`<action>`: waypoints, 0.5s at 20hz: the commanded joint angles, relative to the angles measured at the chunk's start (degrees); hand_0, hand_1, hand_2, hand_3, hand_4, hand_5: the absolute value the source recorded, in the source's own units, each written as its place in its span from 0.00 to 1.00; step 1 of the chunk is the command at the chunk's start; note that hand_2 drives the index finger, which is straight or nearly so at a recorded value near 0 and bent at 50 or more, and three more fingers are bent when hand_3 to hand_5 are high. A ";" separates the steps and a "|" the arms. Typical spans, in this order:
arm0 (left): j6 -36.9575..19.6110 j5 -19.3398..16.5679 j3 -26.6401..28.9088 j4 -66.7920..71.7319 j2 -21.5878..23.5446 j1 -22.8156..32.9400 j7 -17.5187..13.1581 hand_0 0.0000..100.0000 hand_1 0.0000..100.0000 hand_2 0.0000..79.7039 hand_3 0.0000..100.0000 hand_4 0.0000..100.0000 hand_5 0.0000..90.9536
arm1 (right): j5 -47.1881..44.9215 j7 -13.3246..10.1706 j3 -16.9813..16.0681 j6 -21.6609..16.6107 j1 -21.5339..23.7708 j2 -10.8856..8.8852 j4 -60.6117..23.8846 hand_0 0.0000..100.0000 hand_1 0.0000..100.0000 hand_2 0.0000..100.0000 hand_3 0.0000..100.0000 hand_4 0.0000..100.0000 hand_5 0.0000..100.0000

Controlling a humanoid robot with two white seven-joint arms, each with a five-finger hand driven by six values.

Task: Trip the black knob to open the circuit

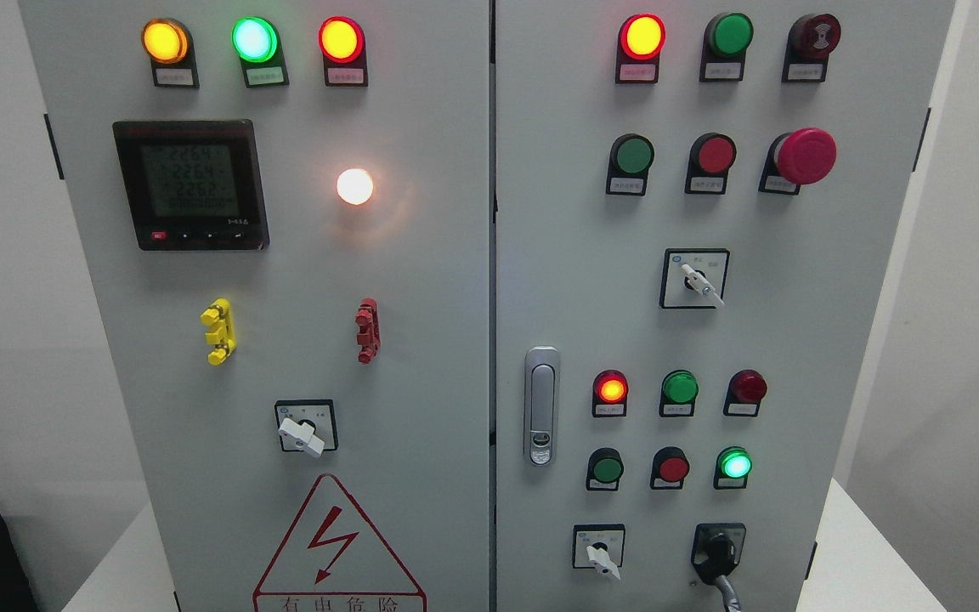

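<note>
A grey two-door control cabinet point(421, 280) fills the head view. The black knob point(717, 554) sits at the bottom right of the right door, in a black frame, with its lever pointing down and slightly right. No robot hand or arm shows anywhere in the view.
White selector switches sit on the left door point(302, 433), the right door's middle point(698, 280) and its bottom point(600, 552). A red mushroom stop button point(806, 155), lit lamps, push buttons, a meter display point(190, 183) and a door handle point(541, 406) are on the panels. The cabinet stands on a white table point(863, 561).
</note>
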 commanded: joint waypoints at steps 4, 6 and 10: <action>0.07 0.14 0.05 0.06 -0.03 -0.02 0.02 0.12 0.39 0.00 0.00 0.00 0.00 | 0.30 1.44 2.41 -1.57 -1.80 0.43 -3.09 0.72 0.80 0.00 1.00 1.00 0.94; 0.07 0.14 0.05 0.06 -0.03 -0.02 0.02 0.12 0.39 0.00 0.00 0.00 0.00 | 0.30 1.35 2.23 -1.66 -1.72 0.43 -3.09 0.72 0.80 0.00 1.00 1.00 0.94; 0.07 0.14 0.05 0.06 -0.03 -0.02 0.02 0.12 0.39 0.00 0.00 0.00 0.00 | 0.30 1.26 2.05 -1.75 -1.63 0.43 -3.18 0.72 0.80 0.00 1.00 1.00 0.94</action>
